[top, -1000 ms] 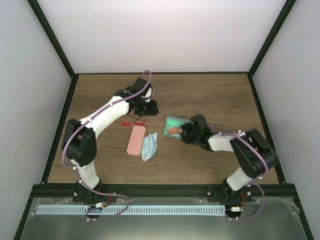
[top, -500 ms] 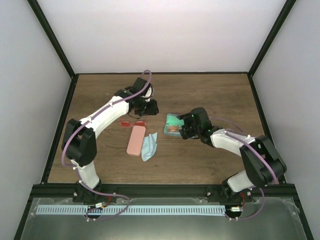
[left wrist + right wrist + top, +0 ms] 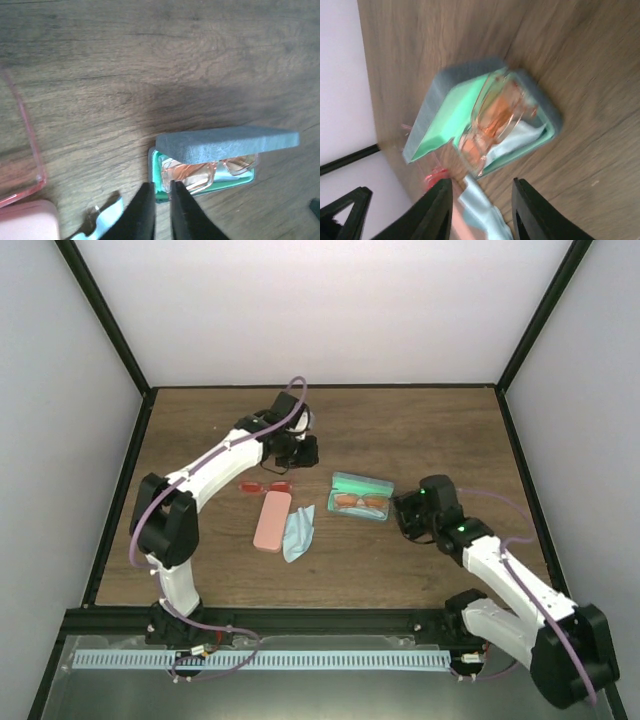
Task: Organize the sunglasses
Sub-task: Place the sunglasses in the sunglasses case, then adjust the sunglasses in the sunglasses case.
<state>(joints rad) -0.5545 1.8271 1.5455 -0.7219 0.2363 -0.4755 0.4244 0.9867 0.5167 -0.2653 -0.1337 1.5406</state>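
Orange-red thin-framed sunglasses (image 3: 492, 117) lie in an open grey-blue, green-lined case (image 3: 550, 120) mid-table, lid up, prob. awaiting closing. Right gripper (image 3: 481, 182) sits nearer the right edge, approx. half open, empty. Left gripper (image 3: 161, 187), slim gap, empty, hangs beside reddish-pink sunglasses (image 3: 265, 486) left of centre, prob. next pick. Brown wood table (image 3: 420, 430); white walls (image 3: 330, 310).
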